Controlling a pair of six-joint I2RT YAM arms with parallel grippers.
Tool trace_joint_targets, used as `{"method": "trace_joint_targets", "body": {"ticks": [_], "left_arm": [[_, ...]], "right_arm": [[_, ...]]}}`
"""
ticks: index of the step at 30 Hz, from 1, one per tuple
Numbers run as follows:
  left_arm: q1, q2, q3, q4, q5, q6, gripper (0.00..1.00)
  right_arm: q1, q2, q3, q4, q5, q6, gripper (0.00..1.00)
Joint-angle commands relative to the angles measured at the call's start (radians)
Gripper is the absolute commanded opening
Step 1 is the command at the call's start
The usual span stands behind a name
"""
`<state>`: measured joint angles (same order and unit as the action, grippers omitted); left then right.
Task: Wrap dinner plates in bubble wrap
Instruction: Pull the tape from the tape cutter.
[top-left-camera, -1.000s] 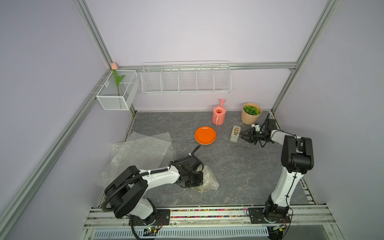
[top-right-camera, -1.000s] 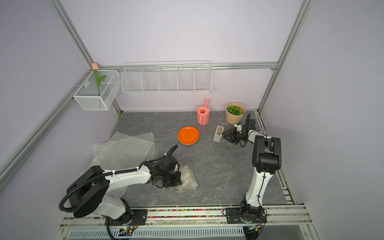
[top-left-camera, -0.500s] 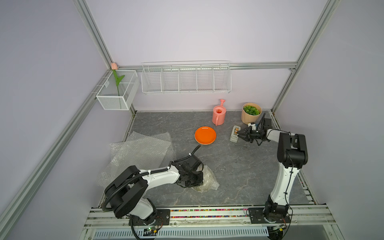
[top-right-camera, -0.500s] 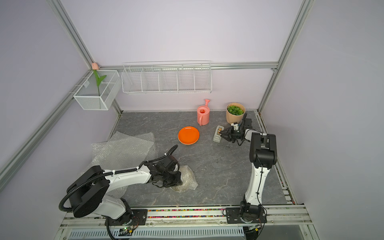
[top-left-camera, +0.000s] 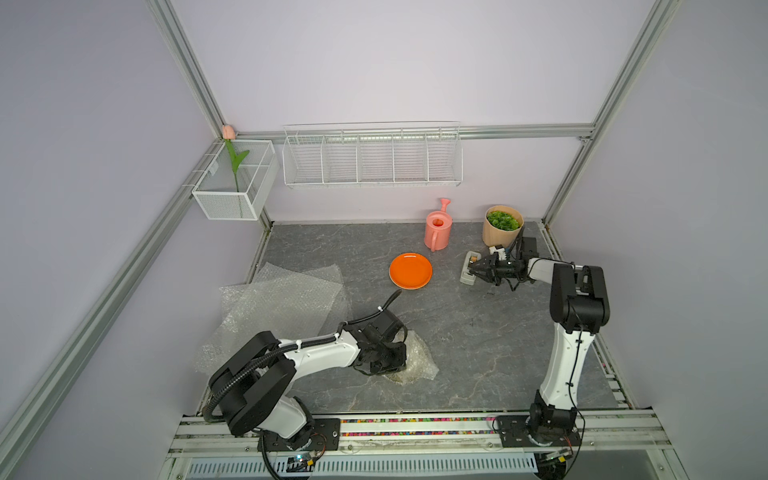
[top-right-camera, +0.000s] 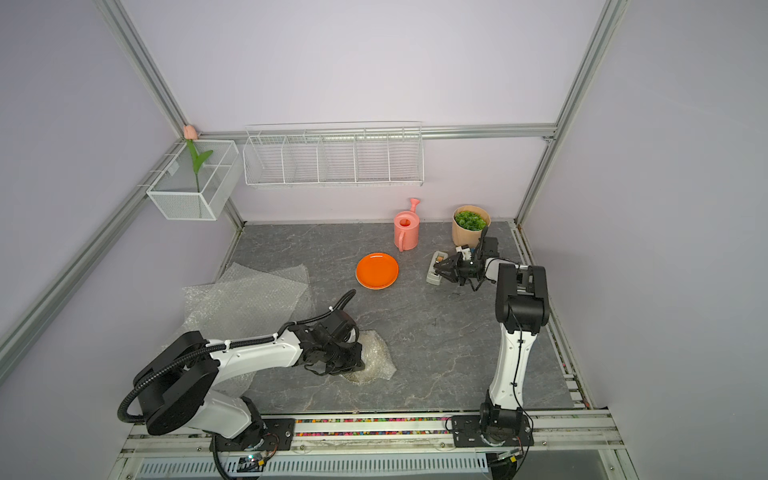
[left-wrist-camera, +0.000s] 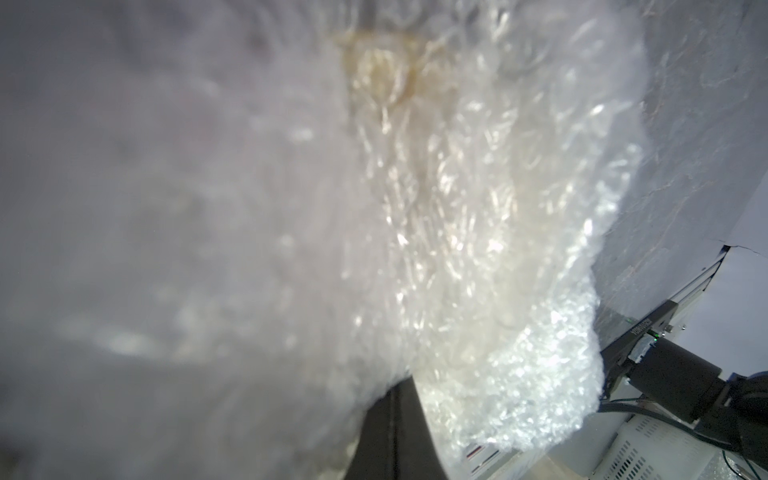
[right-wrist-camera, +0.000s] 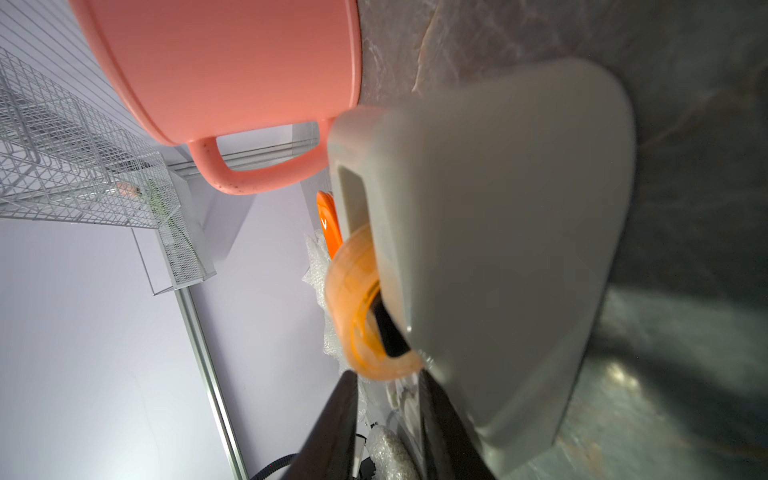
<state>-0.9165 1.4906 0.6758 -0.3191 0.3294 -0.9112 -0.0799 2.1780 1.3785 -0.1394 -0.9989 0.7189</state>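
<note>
An orange dinner plate (top-left-camera: 410, 271) (top-right-camera: 377, 271) lies bare at mid-table. Loose bubble wrap (top-left-camera: 282, 303) (top-right-camera: 245, 303) sheets are spread at the left. Near the front, a bubble wrap bundle (top-left-camera: 417, 362) (top-right-camera: 375, 358) covers a yellowish plate (left-wrist-camera: 382, 70) that shows dimly through it. My left gripper (top-left-camera: 388, 360) (left-wrist-camera: 390, 432) is shut and rests against this bundle. My right gripper (top-left-camera: 473, 272) (right-wrist-camera: 388, 386) reaches the grey tape dispenser (top-left-camera: 467, 277) (right-wrist-camera: 498, 228). Its jaws stand a little apart just below the orange tape roll (right-wrist-camera: 357, 307).
A pink watering can (top-left-camera: 438, 230) (right-wrist-camera: 232, 70) and a potted plant (top-left-camera: 502, 226) stand at the back right, close to the dispenser. A wire rack (top-left-camera: 372, 156) and a mesh box (top-left-camera: 235, 183) with a tulip hang on the walls.
My right gripper has moved left up to the tape dispenser and its jaws have narrowed. The left arm and the bundle have not moved.
</note>
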Motion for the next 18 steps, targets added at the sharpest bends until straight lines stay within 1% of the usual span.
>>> {"method": "trace_joint_targets", "body": {"ticks": [1,6,13,18], "left_arm": [[-0.005,0.026,-0.041,-0.089,-0.033,-0.016,0.0],[-0.004,0.027,-0.044,-0.083,-0.03,-0.017,0.0],[-0.004,0.02,-0.047,-0.085,-0.031,-0.021,0.0],[-0.005,0.02,-0.047,-0.088,-0.03,-0.017,0.0]], "right_arm": [[0.011,0.032,-0.005,0.011,0.016,0.025,0.28],[0.011,0.04,-0.038,0.119,-0.006,0.103,0.27],[0.011,0.045,-0.066,0.175,-0.009,0.144,0.23],[0.01,0.045,-0.071,0.194,-0.01,0.16,0.14]]}}
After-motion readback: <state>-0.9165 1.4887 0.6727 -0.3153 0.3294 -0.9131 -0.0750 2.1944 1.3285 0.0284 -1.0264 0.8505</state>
